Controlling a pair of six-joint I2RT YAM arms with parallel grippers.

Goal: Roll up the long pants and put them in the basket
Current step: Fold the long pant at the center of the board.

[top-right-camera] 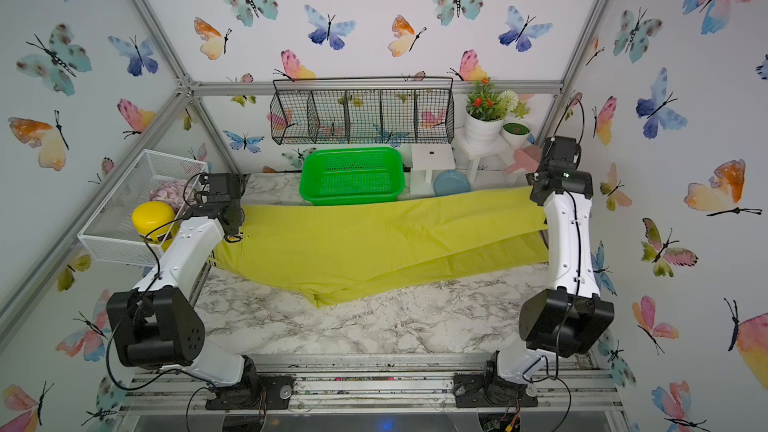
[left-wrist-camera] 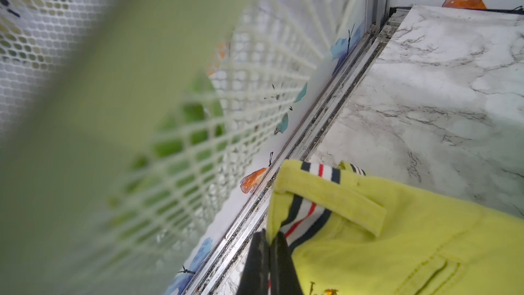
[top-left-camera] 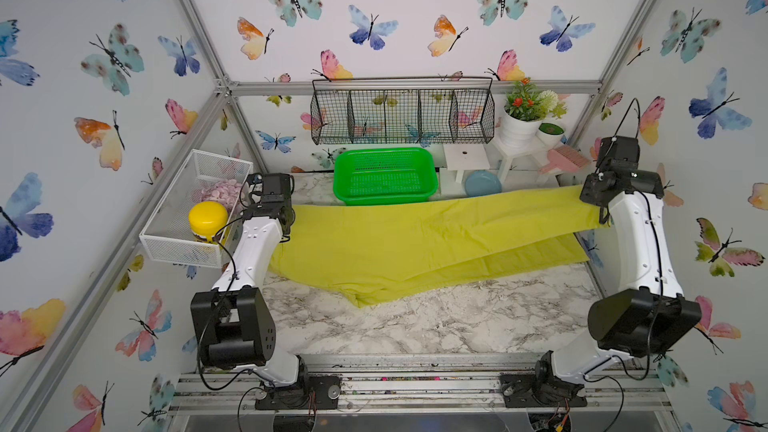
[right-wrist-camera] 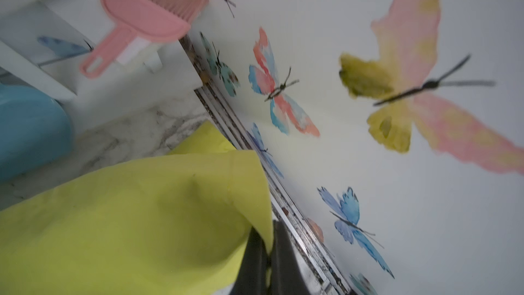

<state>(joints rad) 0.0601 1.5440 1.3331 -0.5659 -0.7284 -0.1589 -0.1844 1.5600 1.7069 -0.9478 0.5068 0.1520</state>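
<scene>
Left gripper (left-wrist-camera: 269, 242) pinches the pants (top-left-camera: 395, 243) by the waistband (left-wrist-camera: 309, 217) at nine o'clock; right gripper (right-wrist-camera: 268, 241) pinches a hem (right-wrist-camera: 249, 183) at three o'clock; probably to stretch them flat for rolling.

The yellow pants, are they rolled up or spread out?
Spread out: the pants stretch across the table, left gripper pinching the waistband, right gripper a leg end.

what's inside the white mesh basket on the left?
A yellow-lidded jar and a heap of pale pink discs. The left arm covers a corner of the white mesh basket; anything there is hidden.
</scene>
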